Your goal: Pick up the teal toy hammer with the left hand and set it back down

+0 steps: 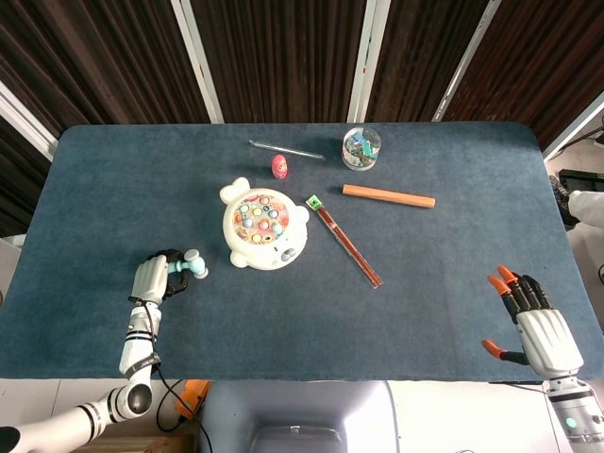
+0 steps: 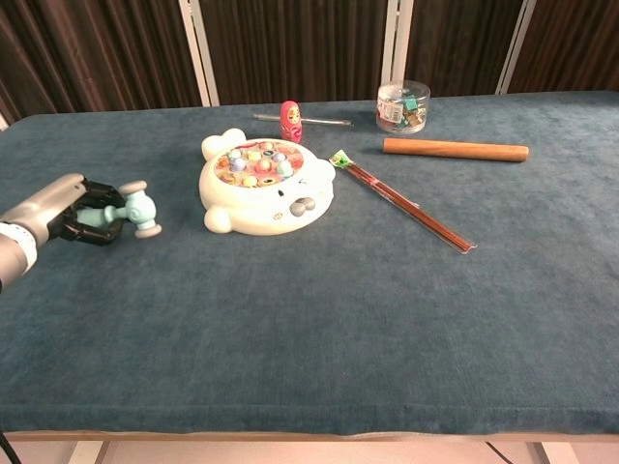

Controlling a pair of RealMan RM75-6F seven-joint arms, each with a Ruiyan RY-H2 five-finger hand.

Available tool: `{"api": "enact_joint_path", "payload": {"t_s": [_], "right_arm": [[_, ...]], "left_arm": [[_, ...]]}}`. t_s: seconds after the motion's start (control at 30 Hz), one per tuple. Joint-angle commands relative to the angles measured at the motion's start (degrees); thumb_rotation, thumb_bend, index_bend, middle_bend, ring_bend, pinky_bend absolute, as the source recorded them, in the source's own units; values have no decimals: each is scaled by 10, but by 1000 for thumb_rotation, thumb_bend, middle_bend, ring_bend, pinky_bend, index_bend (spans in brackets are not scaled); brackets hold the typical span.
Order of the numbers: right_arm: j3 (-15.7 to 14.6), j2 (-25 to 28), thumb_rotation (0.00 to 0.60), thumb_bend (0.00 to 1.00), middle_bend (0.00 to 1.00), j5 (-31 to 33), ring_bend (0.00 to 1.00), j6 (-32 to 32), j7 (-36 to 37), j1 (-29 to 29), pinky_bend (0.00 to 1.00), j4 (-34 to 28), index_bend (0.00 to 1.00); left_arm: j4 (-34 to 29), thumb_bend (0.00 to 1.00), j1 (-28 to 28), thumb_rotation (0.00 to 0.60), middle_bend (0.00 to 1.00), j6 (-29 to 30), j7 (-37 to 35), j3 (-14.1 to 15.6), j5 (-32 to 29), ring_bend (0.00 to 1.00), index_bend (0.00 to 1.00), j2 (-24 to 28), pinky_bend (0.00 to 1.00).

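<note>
While its dark fingers wrap the handle, the left hand (image 2: 73,209) holds the small teal plastic toy hammer (image 2: 131,209) near the blue cloth table's (image 2: 387,309) left edge, head pointing toward the white bear-shaped fishing game toy (image 2: 263,187) nearby. Well apart, the right hand (image 1: 533,316) rests with orange-tipped fingers spread, holding nothing.

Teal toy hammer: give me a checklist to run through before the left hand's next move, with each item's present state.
1. Left hand grips the teal toy hammer by its handle: ok.
2. Hammer head sticks out free of the fingers: ok.
3. Hammer lifted off the table: cannot tell.
4. Bare cloth under the hammer for setting down: ok.
5. White fishing toy stands apart from the hammer head: ok.
6. Right hand holds nothing, far from the hammer: ok.
</note>
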Motion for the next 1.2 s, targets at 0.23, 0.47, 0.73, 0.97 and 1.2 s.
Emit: {"api": "enact_joint_path", "payload": {"t_s": [0.23, 0.47, 0.73, 0.97, 1.2], "right_arm": [[-2, 0, 600, 273, 0, -2, 0, -2, -1, 1, 0, -1, 0], [-5, 1, 600, 273, 0, -7, 0, -6, -1, 3, 0, -1, 0], [-9, 5, 600, 273, 0, -11, 0, -10, 3, 5, 0, -2, 0], [-10, 7, 600, 273, 0, -12, 0, -14, 6, 7, 0, -2, 0], [-11, 10, 600, 273, 0, -12, 0, -17, 13, 9, 0, -2, 0]], "left_arm": [[80, 787, 15, 600, 563, 144, -68, 15, 115, 475, 630, -57, 547], [56, 825, 24, 600, 702, 161, -104, 23, 149, 709, 696, -40, 896], [0, 883, 34, 600, 830, 163, -156, 28, 176, 913, 746, -6, 1000], [-64, 897, 24, 600, 876, 132, -169, 7, 164, 997, 762, 27, 1000], [-48, 904, -32, 600, 909, 62, -109, -41, 104, 1000, 776, 11, 1000]]}}
